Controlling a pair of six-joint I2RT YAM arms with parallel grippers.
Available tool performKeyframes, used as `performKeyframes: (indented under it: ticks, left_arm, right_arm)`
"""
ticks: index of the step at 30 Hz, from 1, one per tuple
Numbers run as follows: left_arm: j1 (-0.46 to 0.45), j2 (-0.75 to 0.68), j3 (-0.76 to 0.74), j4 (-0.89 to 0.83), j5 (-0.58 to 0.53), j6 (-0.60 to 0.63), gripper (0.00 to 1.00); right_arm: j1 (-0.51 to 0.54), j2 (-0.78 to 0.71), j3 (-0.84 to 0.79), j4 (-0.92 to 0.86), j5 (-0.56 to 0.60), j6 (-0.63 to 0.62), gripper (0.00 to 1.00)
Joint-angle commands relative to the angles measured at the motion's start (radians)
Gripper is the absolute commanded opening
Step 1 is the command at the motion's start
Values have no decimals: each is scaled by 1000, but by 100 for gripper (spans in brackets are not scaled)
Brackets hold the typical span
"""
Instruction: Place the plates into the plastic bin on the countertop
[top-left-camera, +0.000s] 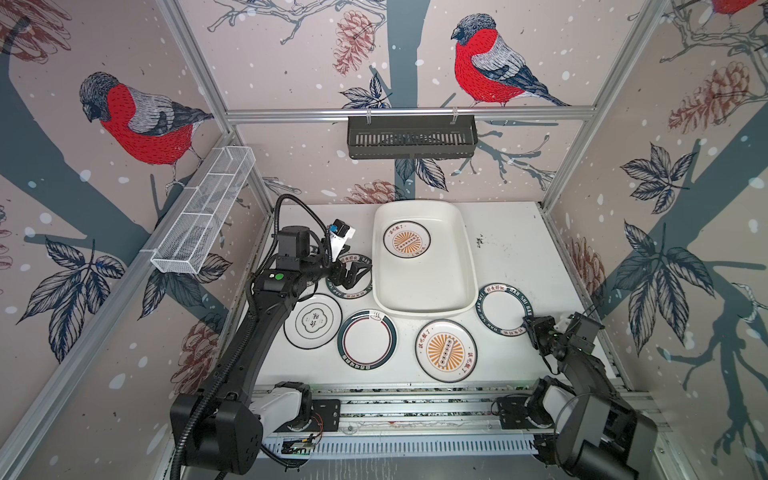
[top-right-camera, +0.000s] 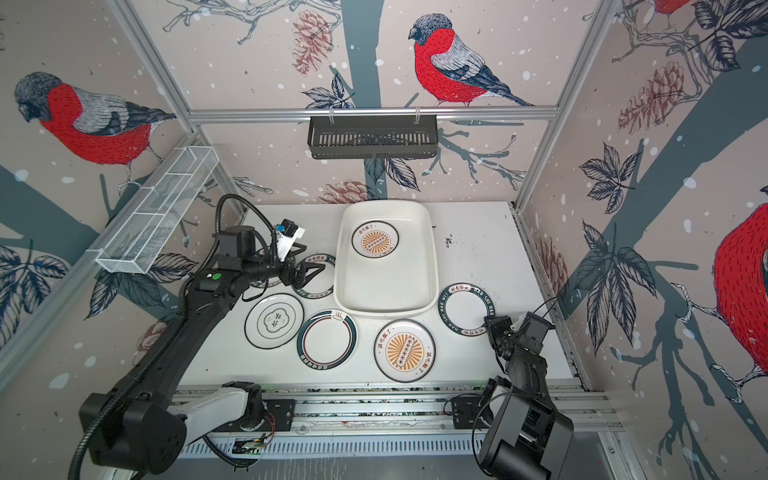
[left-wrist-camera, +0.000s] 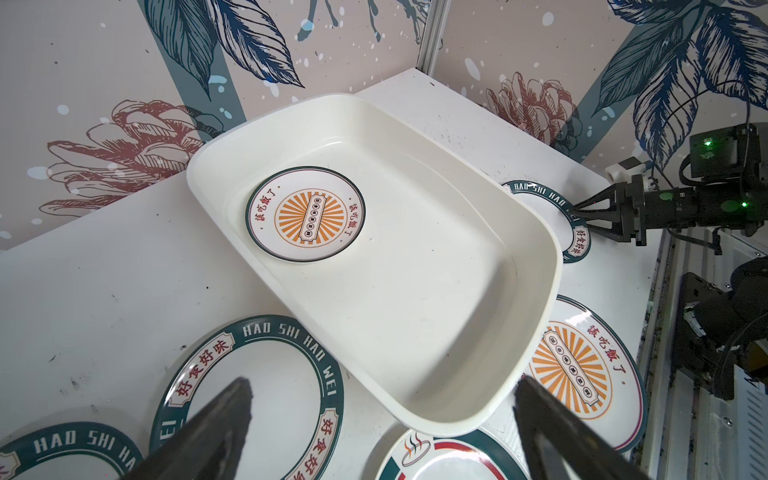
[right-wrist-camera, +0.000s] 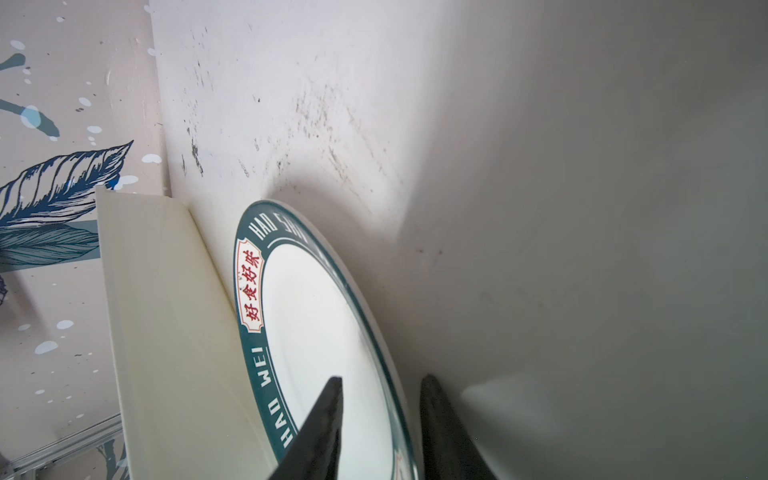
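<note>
Beside the plastic bin (top-left-camera: 424, 309), the right pincer (right-wrist-camera: 382, 378) straddles a lettered plate (right-wrist-camera: 316, 332) — grip unclear — left pincer (left-wrist-camera: 383, 380) spread wide.

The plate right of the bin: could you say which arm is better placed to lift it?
Likely right: its end effector straddles that plate's rim; the left end effector hangs open beyond the bin.

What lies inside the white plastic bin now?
One orange sunburst plate lies flat in the plastic bin, toward its far end. The rest of its floor is bare; the part under the plate is hidden.
</note>
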Motion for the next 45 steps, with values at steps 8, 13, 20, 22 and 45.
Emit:
performKeyframes:
  ticks: [8, 13, 20, 22, 45]
  left_arm:
    - [-4, -5, 2, 36, 6, -15, 98]
    - [-6, -9, 1, 36, 4, -15, 97]
    - [-7, -5, 5, 38, 3, -17, 97]
    - [-9, -3, 7, 38, 3, -17, 98]
    - [-19, 1, 29, 20, -29, -3, 98]
  right_arm:
    - [-38, 71, -35, -60, 47, -27, 28]
    - [-57, 103, -37, -42, 37, -51, 23]
    - [-82, 110, -44, -33, 29, -68, 16]
    - [-84, 104, -46, -33, 26, -65, 16]
    - [-115, 7, -15, 28, -43, -41, 3]
